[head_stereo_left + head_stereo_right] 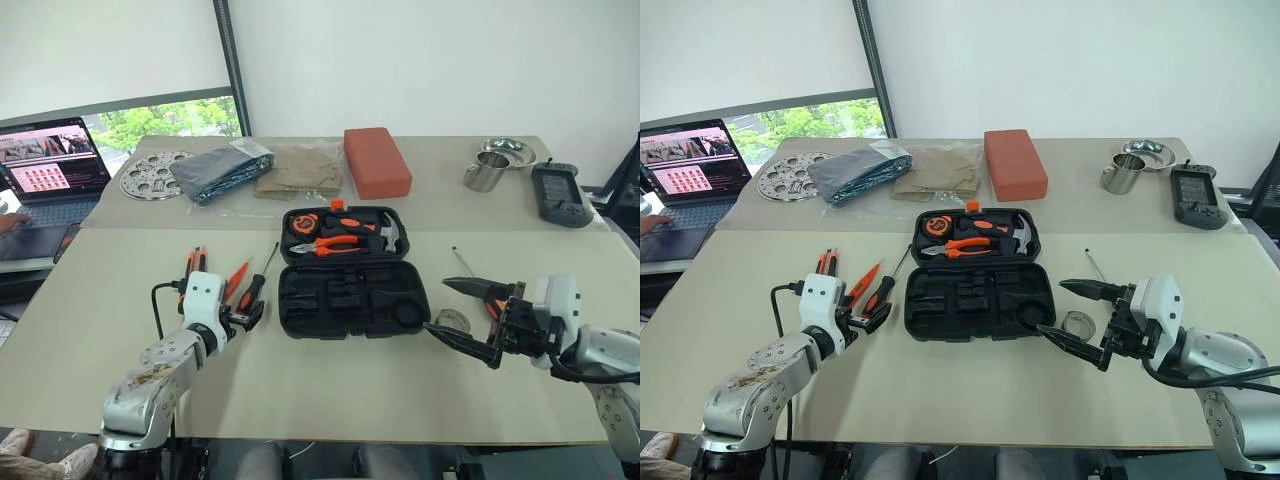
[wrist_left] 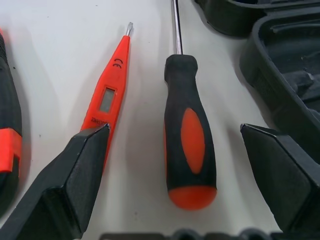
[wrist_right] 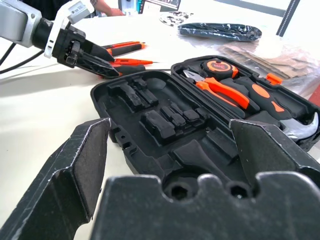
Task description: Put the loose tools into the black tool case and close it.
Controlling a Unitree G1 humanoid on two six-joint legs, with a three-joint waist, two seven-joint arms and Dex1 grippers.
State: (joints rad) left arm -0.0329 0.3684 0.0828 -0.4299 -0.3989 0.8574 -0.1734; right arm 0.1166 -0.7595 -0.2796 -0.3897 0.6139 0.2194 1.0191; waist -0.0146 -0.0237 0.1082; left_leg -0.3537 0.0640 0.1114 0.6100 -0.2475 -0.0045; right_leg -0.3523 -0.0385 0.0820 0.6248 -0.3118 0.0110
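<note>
left gripper (image 2: pixel 175 150) spread astride screwdriver (image 2: pixel 190 150) | tester (image 2: pixel 107 97) touching finger | right gripper (image 1: pixel 470 315) spread, tape (image 1: pixel 452 321) on table below | case (image 1: pixel 350 290) beside

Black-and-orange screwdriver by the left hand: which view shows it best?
Left wrist view: the black-and-orange screwdriver lies large between the open left hand fingers. Both eye views show it small; the right wrist view catches it behind that hand.

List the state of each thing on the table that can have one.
Tool case: open, lid flat, near half's slots empty.
Pliers: stowed in case.
Hammer: stowed in case.
Screwdriver: loose, lying between the open left gripper fingers.
Tester pen: loose on table.
Tape roll: loose by case.
Right gripper: open, empty.
Laptop: on.
</note>
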